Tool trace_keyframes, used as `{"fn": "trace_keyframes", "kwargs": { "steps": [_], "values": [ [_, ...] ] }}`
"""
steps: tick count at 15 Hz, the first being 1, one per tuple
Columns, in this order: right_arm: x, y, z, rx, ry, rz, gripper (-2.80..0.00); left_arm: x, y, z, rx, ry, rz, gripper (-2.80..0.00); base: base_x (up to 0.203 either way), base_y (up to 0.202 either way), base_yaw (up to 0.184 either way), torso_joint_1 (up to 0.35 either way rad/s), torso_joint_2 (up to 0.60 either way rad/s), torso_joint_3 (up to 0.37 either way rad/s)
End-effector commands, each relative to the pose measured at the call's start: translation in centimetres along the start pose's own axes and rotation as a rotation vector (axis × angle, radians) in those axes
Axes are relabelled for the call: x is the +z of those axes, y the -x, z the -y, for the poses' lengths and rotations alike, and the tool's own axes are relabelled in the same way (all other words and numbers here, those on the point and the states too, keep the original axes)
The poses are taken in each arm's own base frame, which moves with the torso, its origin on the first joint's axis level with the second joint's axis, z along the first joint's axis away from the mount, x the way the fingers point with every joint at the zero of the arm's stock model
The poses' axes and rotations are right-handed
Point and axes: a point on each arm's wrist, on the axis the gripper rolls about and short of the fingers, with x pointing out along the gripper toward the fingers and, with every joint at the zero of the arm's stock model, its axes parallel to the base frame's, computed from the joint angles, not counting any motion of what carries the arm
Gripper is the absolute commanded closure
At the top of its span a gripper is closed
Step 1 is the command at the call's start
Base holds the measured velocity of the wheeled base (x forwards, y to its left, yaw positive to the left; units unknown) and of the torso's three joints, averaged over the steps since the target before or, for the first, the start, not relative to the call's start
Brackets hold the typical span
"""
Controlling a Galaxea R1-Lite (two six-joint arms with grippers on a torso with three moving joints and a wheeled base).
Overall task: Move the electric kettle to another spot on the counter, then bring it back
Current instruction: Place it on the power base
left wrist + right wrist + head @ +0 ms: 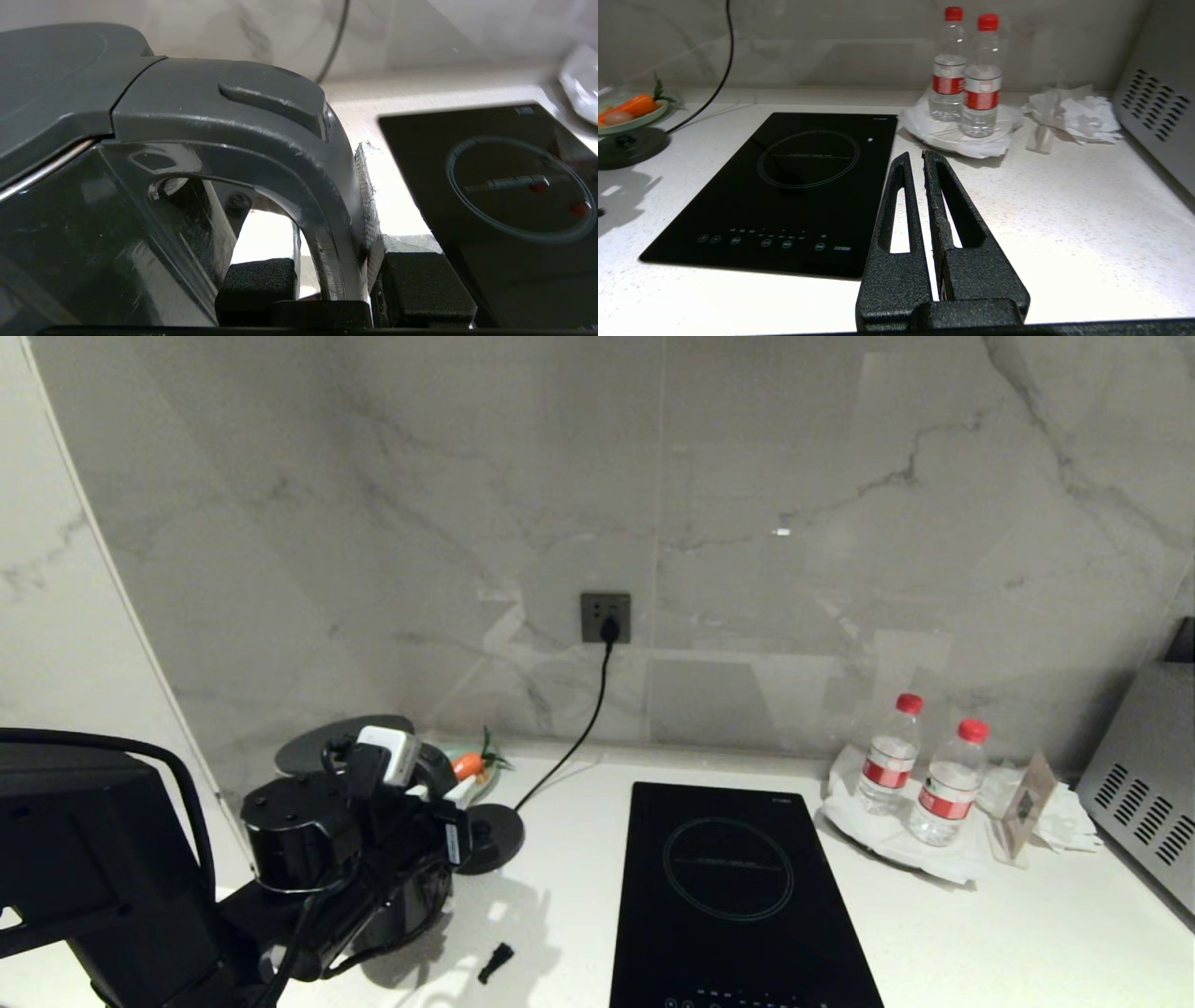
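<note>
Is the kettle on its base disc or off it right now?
Off. The base disc sits bare on the counter, and the left gripper is shut on the electric kettle's handle.

My matt, grainy black fingers (420,284); glossy black plastic electric kettle (93,233); speckled white stone tabletop (1064,210); mirror-smooth black glass hob (794,186); polished marble-look wall (747,523)

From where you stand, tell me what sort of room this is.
Most likely a kitchen or kitchenette: a black induction hob set in a white counter, an electric kettle off its corded base, and a marble-look wall with a socket.
</note>
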Motion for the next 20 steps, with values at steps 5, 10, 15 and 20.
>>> {"fn": "trace_keyframes", "kwargs": {
  "steps": [5,10,15,20],
  "values": [
    [0.0,0.0,0.0,0.001,0.000,-0.001,0.00,2.6,-3.9,3.4,-0.027,0.019,0.140,0.00,0.000,0.000,0.000,0.000,0.00,0.000],
    [0.0,0.0,0.0,0.001,0.001,-0.001,0.00,3.2,-9.7,5.0,0.001,0.025,0.160,0.00,0.000,0.000,0.000,0.000,0.00,0.000],
    [0.0,0.0,0.0,0.001,0.001,-0.001,0.00,-0.2,-14.6,5.8,0.052,-0.028,0.098,0.00,0.000,0.000,0.000,0.000,0.00,0.000],
    [0.0,0.0,0.0,0.001,0.001,-0.001,0.00,-1.5,-16.1,5.2,0.074,-0.037,0.065,0.00,0.000,0.000,0.000,0.000,0.00,0.000]
  ]
}}
